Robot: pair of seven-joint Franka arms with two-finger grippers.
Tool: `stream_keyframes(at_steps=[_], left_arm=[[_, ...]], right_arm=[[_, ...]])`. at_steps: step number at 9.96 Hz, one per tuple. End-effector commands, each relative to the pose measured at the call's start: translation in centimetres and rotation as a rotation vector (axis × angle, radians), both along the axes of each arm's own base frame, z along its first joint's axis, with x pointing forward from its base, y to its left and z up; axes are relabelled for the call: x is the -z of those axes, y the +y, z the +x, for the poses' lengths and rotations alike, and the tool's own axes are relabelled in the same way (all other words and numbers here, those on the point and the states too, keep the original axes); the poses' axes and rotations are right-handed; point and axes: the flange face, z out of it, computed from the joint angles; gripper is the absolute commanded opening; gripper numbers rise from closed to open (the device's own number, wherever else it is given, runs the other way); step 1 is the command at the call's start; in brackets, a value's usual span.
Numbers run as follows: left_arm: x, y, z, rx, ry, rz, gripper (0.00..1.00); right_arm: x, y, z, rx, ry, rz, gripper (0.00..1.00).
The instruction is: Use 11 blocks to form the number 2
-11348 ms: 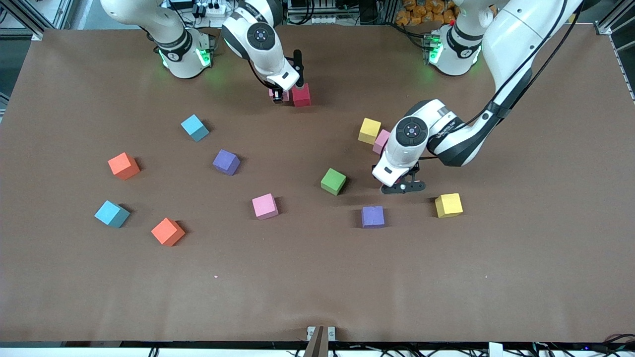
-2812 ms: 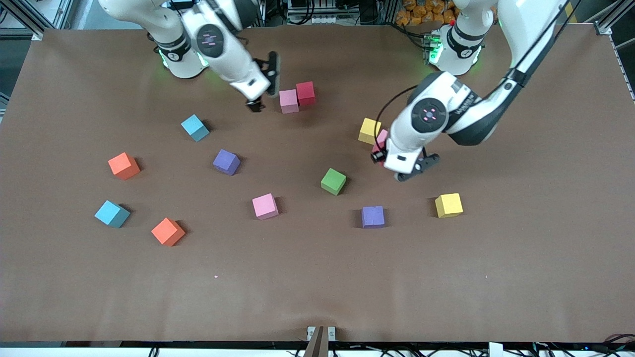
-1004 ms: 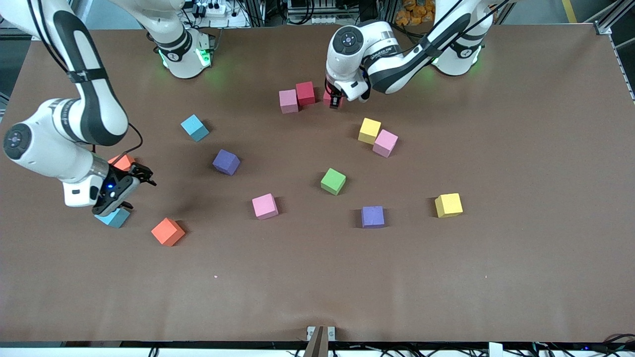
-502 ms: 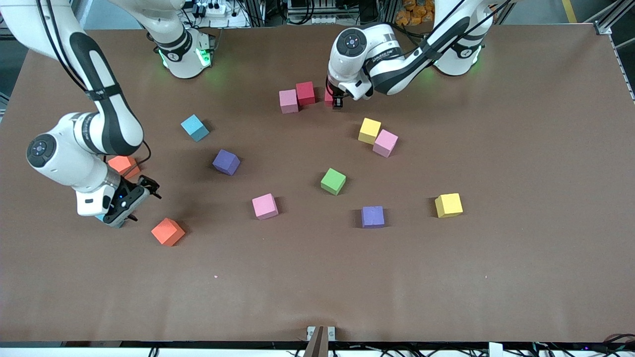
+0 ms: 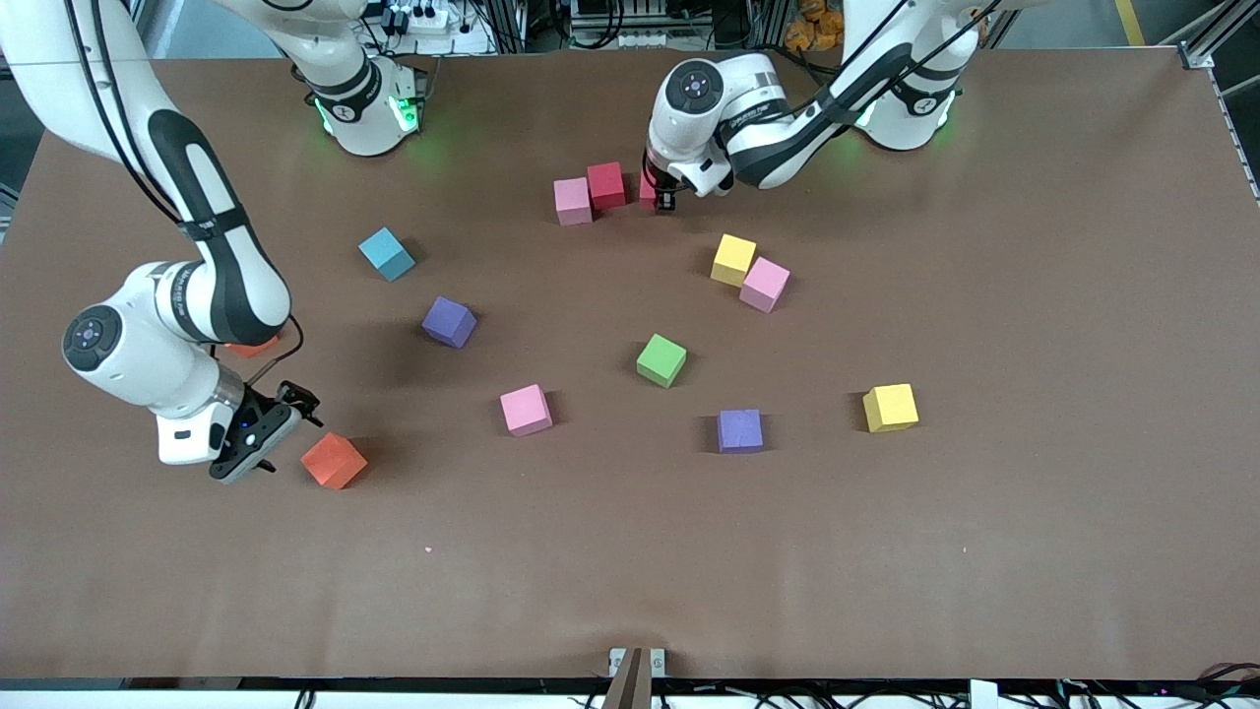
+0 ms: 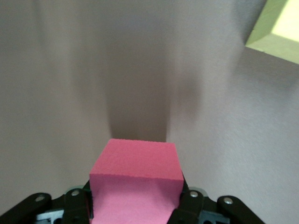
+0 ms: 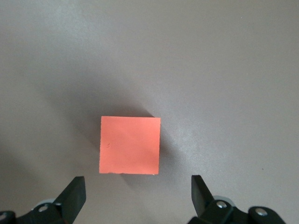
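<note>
A: Blocks first, operator: you have a pink block [image 5: 572, 201] and a red block [image 5: 606, 185] touching each other near the robots' bases, mid-table. That short row runs along the table from one arm's end toward the other. It is two cubes so far, not a digit you could read.

B: Where is your left gripper [image 5: 665, 197]?

A: Just beside the red block, toward the left arm's end. Your left wrist view shows its jaws clamped on a pink-red block [image 6: 135, 179], square to the fingers, with the corner of a yellow block [image 6: 275, 28] at the edge.

B: And the right gripper [image 5: 264, 440]?

A: Low over the table at the right arm's end, jaws spread wide. In your right wrist view an orange block [image 7: 130, 145] lies between and ahead of the fingertips [image 7: 74, 191], its edges square to them, untouched. In the front view that orange block [image 5: 334, 460] lies just beside the gripper.

B: Any writing you can read?

A: None legible on the cubes. The other loose blocks lie scattered over the middle of the brown table [image 5: 630, 571], each turned its own way.
</note>
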Motion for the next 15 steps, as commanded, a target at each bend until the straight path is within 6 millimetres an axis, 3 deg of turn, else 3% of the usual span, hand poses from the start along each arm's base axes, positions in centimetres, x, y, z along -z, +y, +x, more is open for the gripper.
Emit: stream_keyframes(at_steps=[1,4,5,8,13,15], left_arm=[[1.9,-1.2,-1.2,-0.192,-0.007,0.071,0.00],[2.1,-1.8,-1.3,-0.187,-0.002,0.067,0.00],[1.9,-2.1,-1.4,-0.184,-0.004,0.060,0.00],[1.4,-3.0,-1.4,-0.181,-0.007,0.045,0.00],[1.7,-5.1,-0.9,-0.197,0.031,0.028,0.00],[2.2,-5.7,0.1,-0.212,0.028,0.032,0.00]], right_arm=[[1.4,-0.1,0.7,0.035,0.016,-0.013,1.00],[1.3,0.8,1.4,0.057,0.009,-0.022,1.00],[2.1,2.1,1.8,0.056,0.016,-0.018,1.00],[4.4,3.3,3.5,0.046,0.015,-0.011,1.00],[5.3,3.0,3.5,0.052,0.026,-0.014,1.00],[5.4,2.9,3.3,0.080,0.036,-0.012,0.70]])
